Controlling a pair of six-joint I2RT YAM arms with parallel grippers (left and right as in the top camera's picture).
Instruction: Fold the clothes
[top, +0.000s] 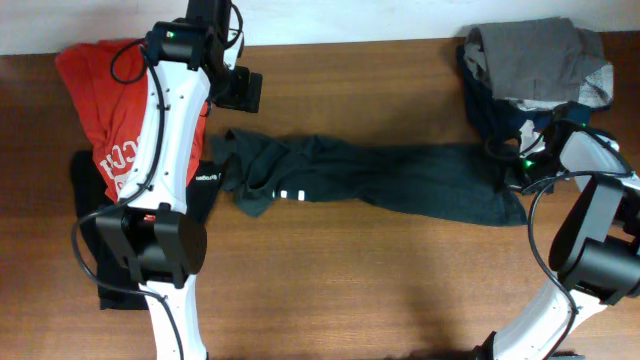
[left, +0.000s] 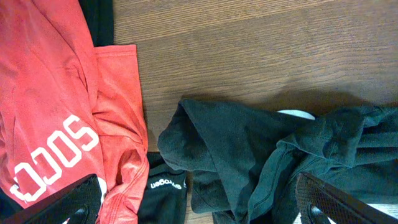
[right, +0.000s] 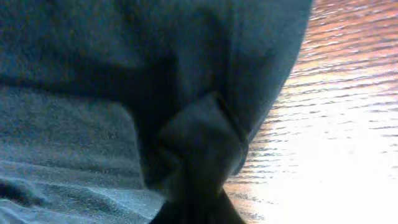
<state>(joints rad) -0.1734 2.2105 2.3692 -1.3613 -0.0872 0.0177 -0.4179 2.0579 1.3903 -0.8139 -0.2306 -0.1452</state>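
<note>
A large black T-shirt (top: 400, 185) with small white marks lies stretched left to right across the middle of the table. My right gripper (top: 520, 165) is at its right end; in the right wrist view the cloth (right: 193, 155) bunches into a tight pinch at the jaws, which it hides. My left gripper (top: 240, 90) is open and empty above the shirt's crumpled left end (left: 249, 155); its fingers (left: 199, 205) are spread wide. A red shirt with white print (top: 95, 90) (left: 50, 93) lies at the far left.
A black garment with white lettering (top: 205, 180) (left: 165, 186) lies under the left arm beside the red shirt. A pile of grey and navy clothes (top: 540, 60) sits at the back right. Bare wooden table (top: 380, 280) shows in front.
</note>
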